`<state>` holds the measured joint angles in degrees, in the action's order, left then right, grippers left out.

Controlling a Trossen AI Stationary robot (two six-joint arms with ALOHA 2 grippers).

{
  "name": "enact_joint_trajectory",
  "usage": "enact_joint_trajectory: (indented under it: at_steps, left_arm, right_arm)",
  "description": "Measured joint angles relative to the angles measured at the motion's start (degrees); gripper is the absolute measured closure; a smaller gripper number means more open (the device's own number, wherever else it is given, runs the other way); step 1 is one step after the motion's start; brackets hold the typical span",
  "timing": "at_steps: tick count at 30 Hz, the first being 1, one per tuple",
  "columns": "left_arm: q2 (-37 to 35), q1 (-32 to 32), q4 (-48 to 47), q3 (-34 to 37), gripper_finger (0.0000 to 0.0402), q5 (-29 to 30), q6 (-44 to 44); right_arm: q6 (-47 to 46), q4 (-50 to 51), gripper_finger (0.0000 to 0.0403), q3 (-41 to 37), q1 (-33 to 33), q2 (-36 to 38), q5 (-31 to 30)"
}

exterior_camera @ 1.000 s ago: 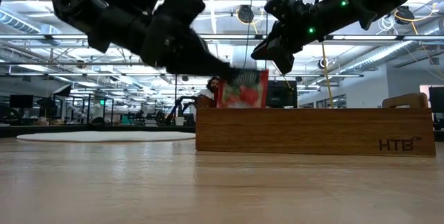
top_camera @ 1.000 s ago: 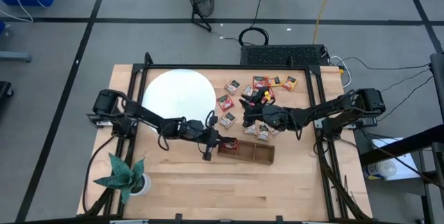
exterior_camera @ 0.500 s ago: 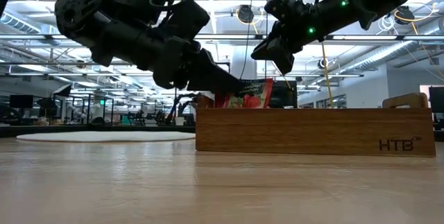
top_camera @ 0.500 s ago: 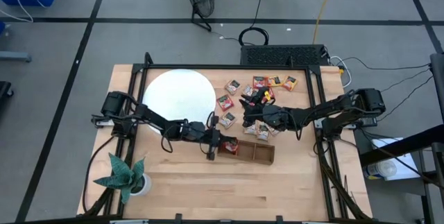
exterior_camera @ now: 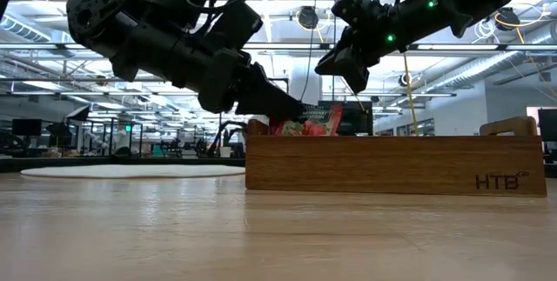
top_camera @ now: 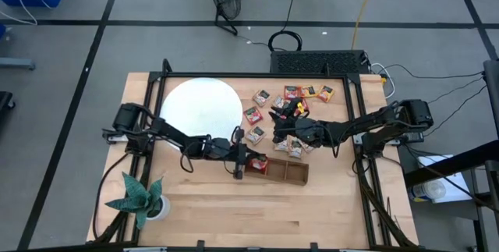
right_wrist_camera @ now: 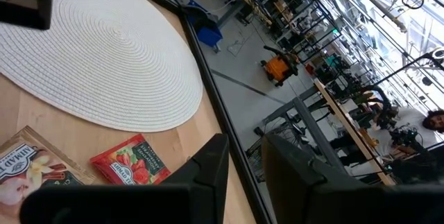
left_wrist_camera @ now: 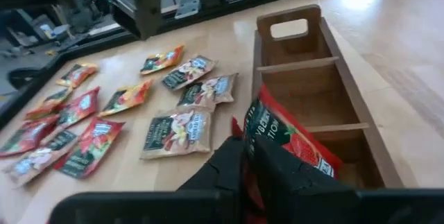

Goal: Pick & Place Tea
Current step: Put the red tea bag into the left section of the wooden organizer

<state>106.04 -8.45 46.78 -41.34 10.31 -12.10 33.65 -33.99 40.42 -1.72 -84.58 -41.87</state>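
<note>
My left gripper (top_camera: 248,162) is over the left end of the brown wooden tray (top_camera: 284,172) and is opening on a red tea sachet (left_wrist_camera: 288,144). In the low view the sachet (exterior_camera: 313,123) shows just above the tray's near wall (exterior_camera: 392,163). Several red, green and orange sachets (top_camera: 281,104) lie flat on the table beyond the tray, also seen in the left wrist view (left_wrist_camera: 180,130). My right gripper (top_camera: 277,133) hangs above them, touching nothing, with a small gap between its fingers (right_wrist_camera: 246,158). My left gripper is parting its two fingers around the red sachet's upper edge (left_wrist_camera: 253,123). The fingers (exterior_camera: 283,105) slant down from the table's left. The sachet leans tilted, its lower part inside the tray's left compartment; whether it rests on the bottom is hidden by the tray wall.
A white round disc (top_camera: 199,108) lies on the table's far left part. A green paper plant in a pot (top_camera: 139,197) stands at the near left corner. The tray's middle and right compartments (left_wrist_camera: 305,89) are bare wood. A black frame borders the table.
My left gripper has moved down and a little toward the table's right, into the tray's left end. The red sachet, upright above the tray wall a second ago, has tipped over and sunk until only its top shows over the wall. My right arm has kept still.
</note>
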Motion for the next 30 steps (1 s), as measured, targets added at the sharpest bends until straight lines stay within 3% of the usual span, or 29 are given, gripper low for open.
enact_joint_trajectory:
  at_steps: [12, 21, 26, 30]
  left_arm:
    - [-4.2, -0.3, -0.9, -0.2, 0.0294, 7.6, -1.3]
    - [-17.1, -1.2, -11.0, -0.2, 0.0293, 12.9, -1.3]
    - [-26.4, -2.1, -16.2, -0.2, 0.0293, 15.7, -1.8]
    - [-30.8, -1.9, -16.9, -0.2, 0.0293, 15.6, -1.3]
  right_arm:
    - [0.0, 0.6, 0.0328, 0.0, 0.0, 0.0, 0.0]
    - [0.1, 0.9, 0.0328, 0.0, -0.8, 0.0, 0.1]
    - [0.6, 4.2, 0.0358, 0.7, -4.1, 0.0, 11.2]
    - [-4.7, 20.7, 0.0397, 8.0, -7.5, -0.5, 22.2]
